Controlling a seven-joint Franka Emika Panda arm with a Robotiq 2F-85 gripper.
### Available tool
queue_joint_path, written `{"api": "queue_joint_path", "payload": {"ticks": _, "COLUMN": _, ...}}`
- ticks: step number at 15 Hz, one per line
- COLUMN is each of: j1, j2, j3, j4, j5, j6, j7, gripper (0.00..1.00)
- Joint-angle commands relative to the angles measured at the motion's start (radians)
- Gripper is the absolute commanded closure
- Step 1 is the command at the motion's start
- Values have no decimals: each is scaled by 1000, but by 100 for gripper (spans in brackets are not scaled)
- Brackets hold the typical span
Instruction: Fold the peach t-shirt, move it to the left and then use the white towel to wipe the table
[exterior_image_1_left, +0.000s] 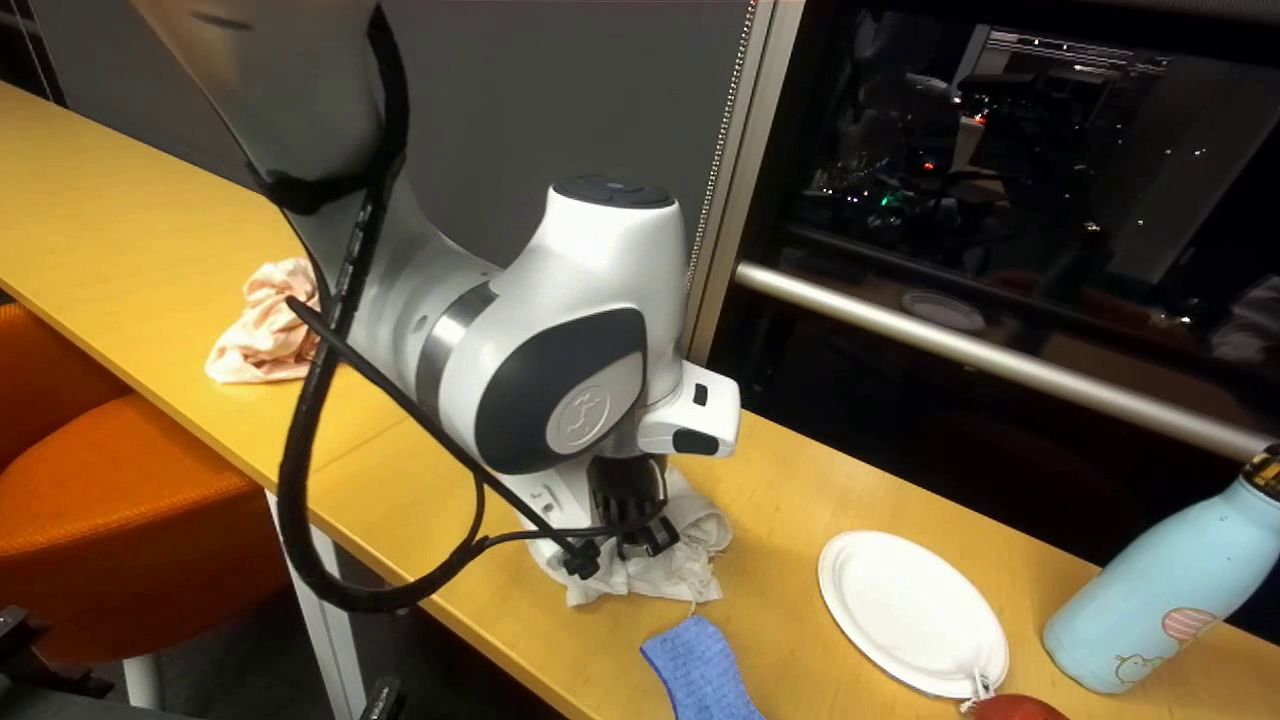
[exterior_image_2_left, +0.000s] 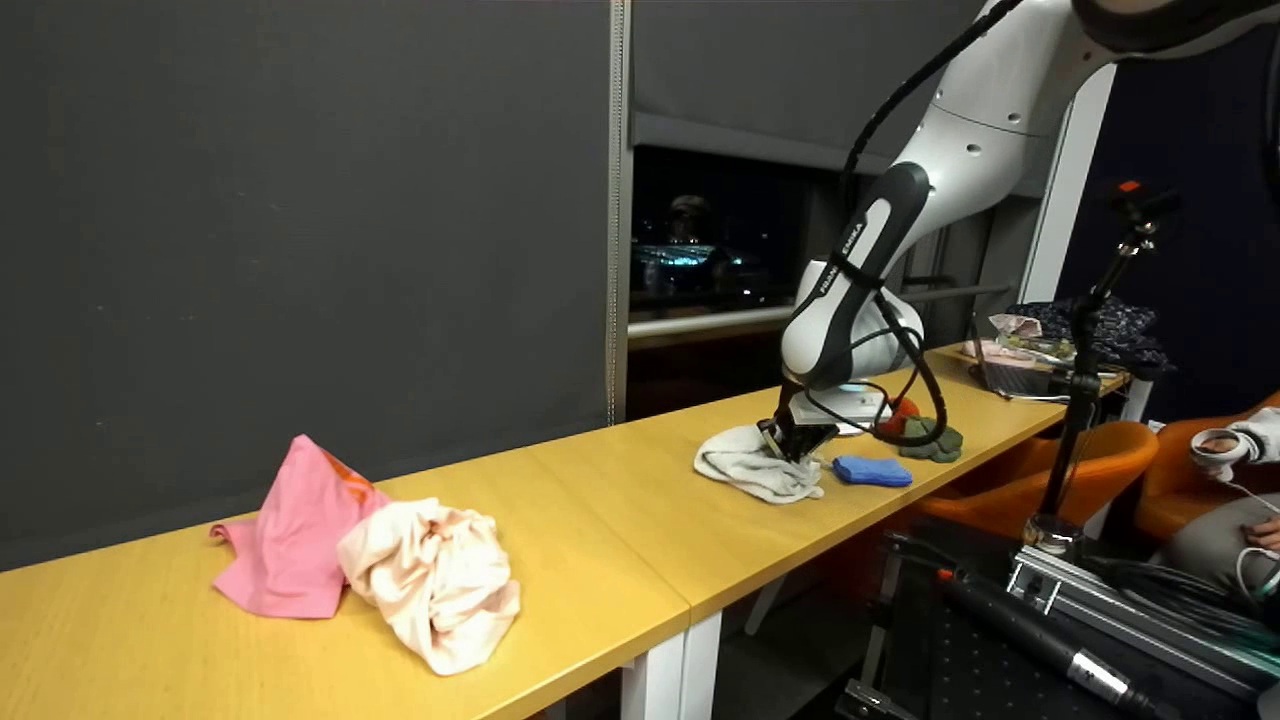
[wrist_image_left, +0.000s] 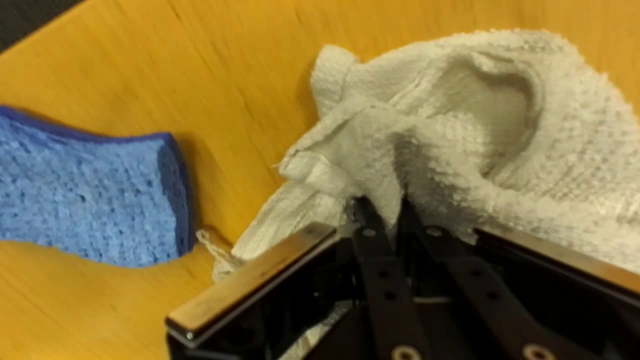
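In the wrist view, a fold of the white towel (wrist_image_left: 560, 150) is pinched between the dark fingers of my gripper (wrist_image_left: 384, 207), which is shut on it. The towel lies bunched on the yellow-tan table (wrist_image_left: 225, 90), seen under the gripper in both exterior views (exterior_image_1_left: 700, 545) (exterior_image_2_left: 735, 465). Well away along the table, the peach t-shirt (exterior_image_2_left: 435, 580) sits in a crumpled heap in an exterior view; no print shows on it. Part of the t-shirt (exterior_image_1_left: 262, 330) is hidden behind the arm in an exterior view.
A blue sponge (wrist_image_left: 90, 195) lies close beside the towel. Further along are a white plate (exterior_image_1_left: 905, 610), a red object (exterior_image_1_left: 1015, 708), a light blue bottle (exterior_image_1_left: 1160, 590) and a green item (exterior_image_2_left: 932, 440). A pink cloth (exterior_image_2_left: 300, 540) touches the t-shirt. Orange chairs (exterior_image_1_left: 130, 500) line the front edge.
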Motion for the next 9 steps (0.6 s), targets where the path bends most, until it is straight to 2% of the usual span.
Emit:
{"api": "queue_joint_path", "payload": {"ticks": 1, "j1": -14, "j2": 162, "j3": -6, "j4": 194, "j5": 10, "j6": -13, "j7": 38, "gripper": 97}}
{"api": "queue_joint_path", "payload": {"ticks": 9, "j1": -35, "j2": 350, "j3": 26, "j4": 572, "j5": 23, "j6": -104, "j7": 88, "gripper": 97}}
